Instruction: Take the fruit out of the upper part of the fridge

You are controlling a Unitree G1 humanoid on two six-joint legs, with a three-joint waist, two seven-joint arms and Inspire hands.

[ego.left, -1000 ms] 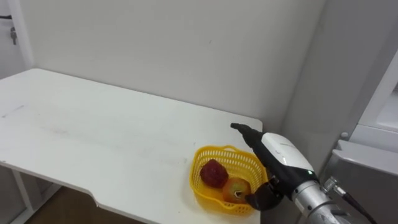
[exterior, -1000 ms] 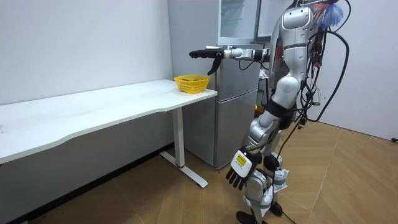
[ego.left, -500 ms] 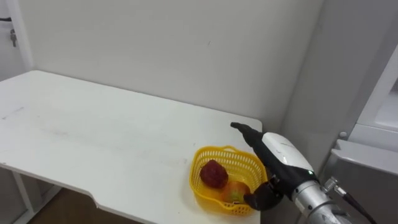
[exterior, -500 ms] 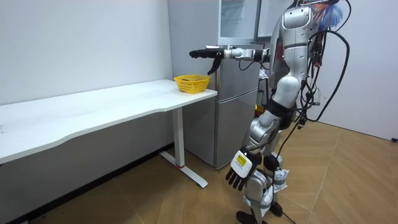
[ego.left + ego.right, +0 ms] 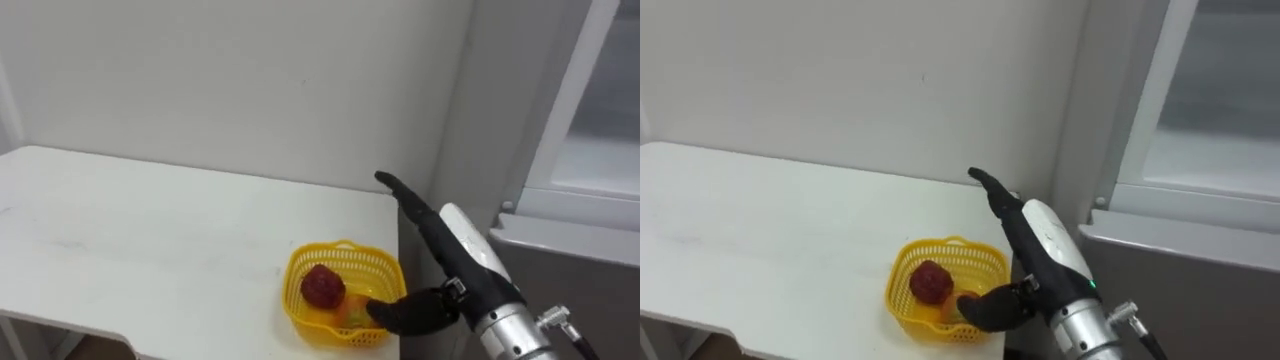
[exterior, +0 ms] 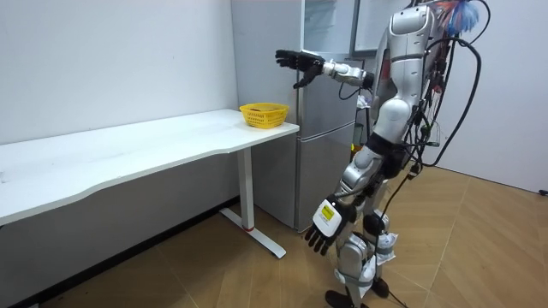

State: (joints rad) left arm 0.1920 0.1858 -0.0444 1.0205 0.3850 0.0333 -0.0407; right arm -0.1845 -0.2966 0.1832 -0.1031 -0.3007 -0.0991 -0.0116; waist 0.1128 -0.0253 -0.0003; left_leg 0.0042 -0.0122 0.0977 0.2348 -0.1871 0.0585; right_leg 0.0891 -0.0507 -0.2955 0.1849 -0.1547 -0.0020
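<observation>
- Left eye view: right robot hand [image 5: 458,245] open, empty, over basket [image 5: 365,262] at desk's [image 5: 150,230] right corner
- Room view: left robot hand [image 6: 328,227] hangs open; upper fridge [image 6: 325,26] open beside desk
- Right eye view: fridge contents hidden; reach in slowly

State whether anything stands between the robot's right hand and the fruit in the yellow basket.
Nothing visible does. The right hand, fingers straight, hangs in open air above and right of the yellow basket on the white table; the red fruit and a yellowish fruit lie uncovered inside.
</observation>
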